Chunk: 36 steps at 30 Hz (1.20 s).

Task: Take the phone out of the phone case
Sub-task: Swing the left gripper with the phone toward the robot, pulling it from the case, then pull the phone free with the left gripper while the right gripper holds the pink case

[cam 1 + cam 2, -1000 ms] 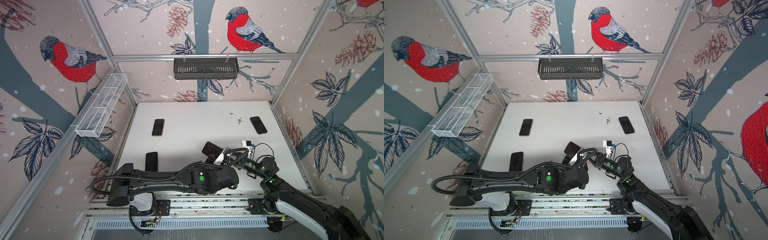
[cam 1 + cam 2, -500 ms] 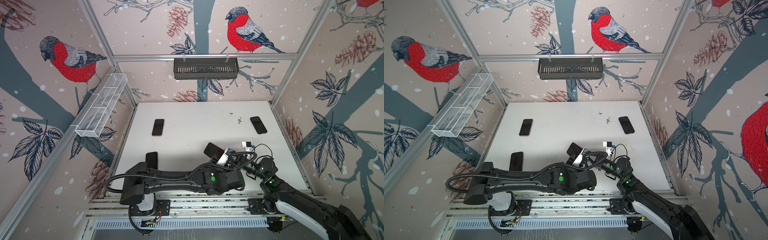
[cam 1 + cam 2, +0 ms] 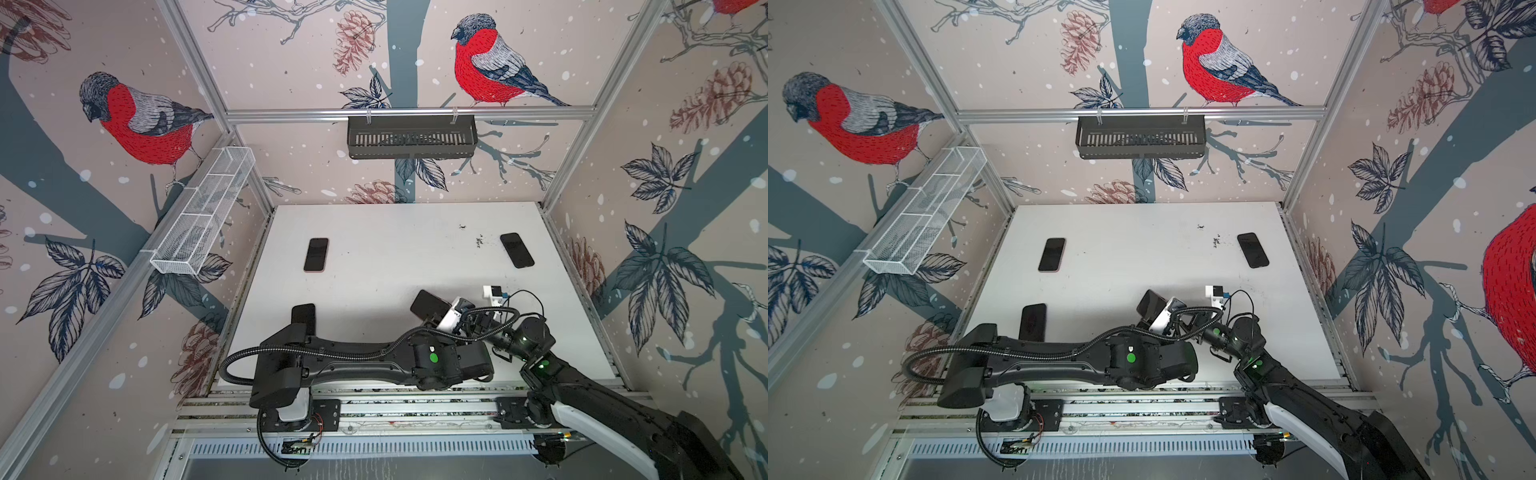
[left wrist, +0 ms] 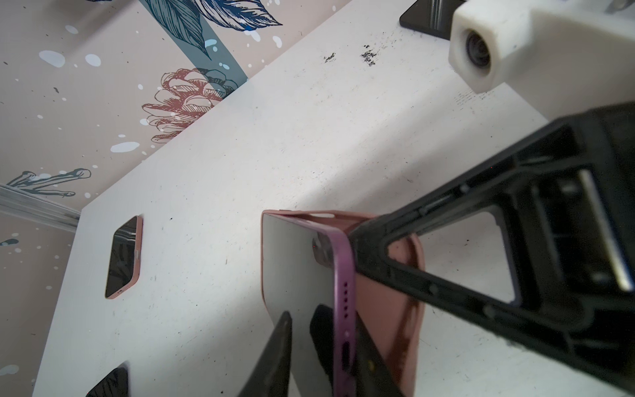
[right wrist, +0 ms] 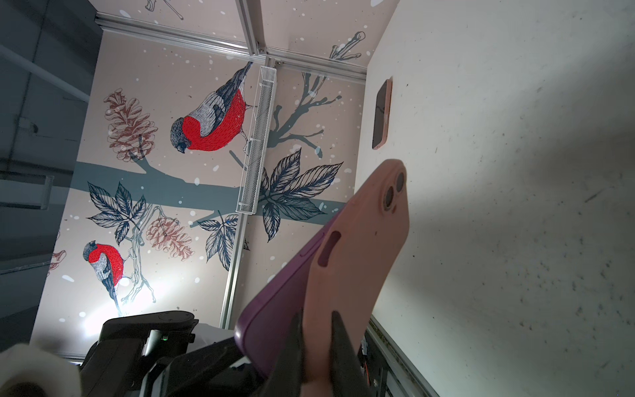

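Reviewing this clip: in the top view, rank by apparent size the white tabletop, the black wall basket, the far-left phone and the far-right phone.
1. White tabletop
2. Black wall basket
3. Far-left phone and far-right phone: they look alike, so I do not rank one above the other.

A white table [image 3: 374,257] is sitting in the middle of a small box room. Walls [image 3: 291,62] are standing around the table on three sides. They are showing red birds [image 3: 482,70], pine cones [image 3: 353,37], dark leaves [image 3: 660,178] and a gray-blue tree trunk [image 3: 405,50] with white snow dots. Silver metal bars [image 3: 407,113] are running along the walls above the table. A black basket [image 3: 411,137] is hanging from the bar behind the table. A white wire basket [image 3: 203,216] is hanging on the wall at the table's left side in both top views. Little black specks [image 3: 478,241] are lying near the table's back right corner. Soft light is falling on the table top.
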{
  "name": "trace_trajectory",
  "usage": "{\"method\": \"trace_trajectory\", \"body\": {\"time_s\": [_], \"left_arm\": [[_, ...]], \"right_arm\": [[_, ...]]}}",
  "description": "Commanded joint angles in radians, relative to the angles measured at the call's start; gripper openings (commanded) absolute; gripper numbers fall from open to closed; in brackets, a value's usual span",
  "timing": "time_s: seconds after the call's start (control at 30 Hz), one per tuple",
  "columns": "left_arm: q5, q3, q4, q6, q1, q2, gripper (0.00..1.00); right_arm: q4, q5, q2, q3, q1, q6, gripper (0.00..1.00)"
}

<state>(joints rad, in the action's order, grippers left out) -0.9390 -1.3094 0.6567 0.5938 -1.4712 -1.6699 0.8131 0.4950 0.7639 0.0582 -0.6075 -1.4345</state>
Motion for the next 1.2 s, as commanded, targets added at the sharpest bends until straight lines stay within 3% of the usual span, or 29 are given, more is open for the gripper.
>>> {"method": "trace_trajectory", "body": {"time_s": [0.0,0.23,0.5,0.93,1.17], "left_arm": [[0.0,0.019,-0.027,-0.026,0.003,0.022,0.25],[0.032,0.08,-0.124,-0.08,0.002,0.081,0.1],[0.009,0.169,-0.23,-0.143,-0.001,0.159,0.01],[0.013,0.258,-0.385,-0.322,-0.015,0.318,0.0],[0.07,0.391,-0.549,-0.498,-0.016,0.435,0.0]], "right_arm": [[0.086,0.013,-0.008,-0.004,-0.001,0.009,0.05],[0.061,0.009,-0.019,-0.008,-0.001,0.013,0.05],[-0.035,-0.024,-0.065,-0.032,-0.003,0.031,0.04],[-0.148,-0.103,-0.075,-0.106,0.015,0.015,0.04],[-0.214,-0.145,-0.115,-0.136,0.039,-0.015,0.03]]}}
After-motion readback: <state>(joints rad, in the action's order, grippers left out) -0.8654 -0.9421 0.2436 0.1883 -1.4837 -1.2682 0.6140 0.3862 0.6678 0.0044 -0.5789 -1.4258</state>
